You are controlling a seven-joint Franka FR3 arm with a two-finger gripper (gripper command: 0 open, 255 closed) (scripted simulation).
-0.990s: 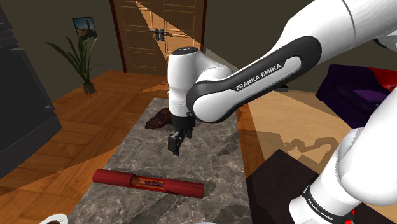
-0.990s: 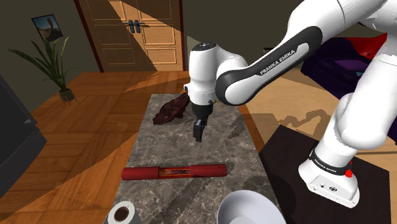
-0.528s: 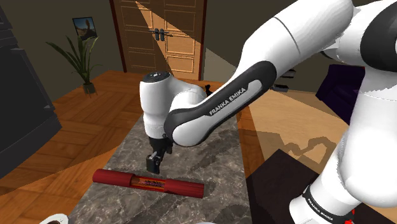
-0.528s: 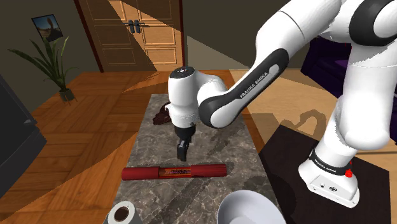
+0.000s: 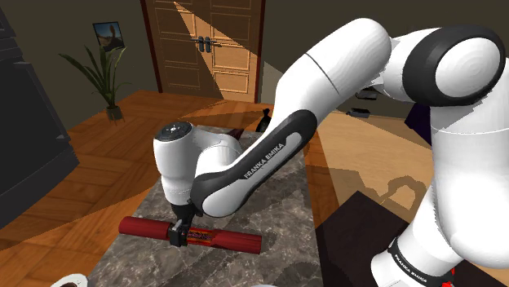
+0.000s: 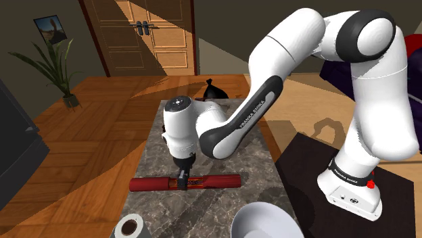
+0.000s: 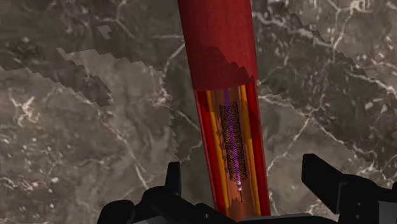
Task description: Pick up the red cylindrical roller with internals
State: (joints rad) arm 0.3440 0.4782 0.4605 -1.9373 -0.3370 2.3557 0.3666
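Note:
The red cylindrical roller (image 5: 224,238) lies flat across the near part of the marble table (image 5: 285,224), with a cut-away middle showing orange and purple internals (image 7: 230,143). My gripper (image 5: 178,235) is down at the roller, left of its middle in the shoulder view. In the second exterior view the gripper (image 6: 181,181) sits over the roller (image 6: 213,181) at table level. In the wrist view the gripper (image 7: 245,184) is open; its fingers (image 7: 321,181) stand on either side of the roller (image 7: 216,57) with gaps, not clasping it.
A white bowl (image 6: 267,223) and a roll-like object (image 6: 128,226) sit at the table's near end. A small black object (image 6: 211,88) stands at the far end. The dark stand (image 5: 363,236) is beside the table, with a plant (image 5: 102,73) and a door (image 5: 216,41) beyond.
The arm swung toward the near end of the table and lowered; the gripper dropped from above the mid-table down to straddle the roller. The roller has not moved.

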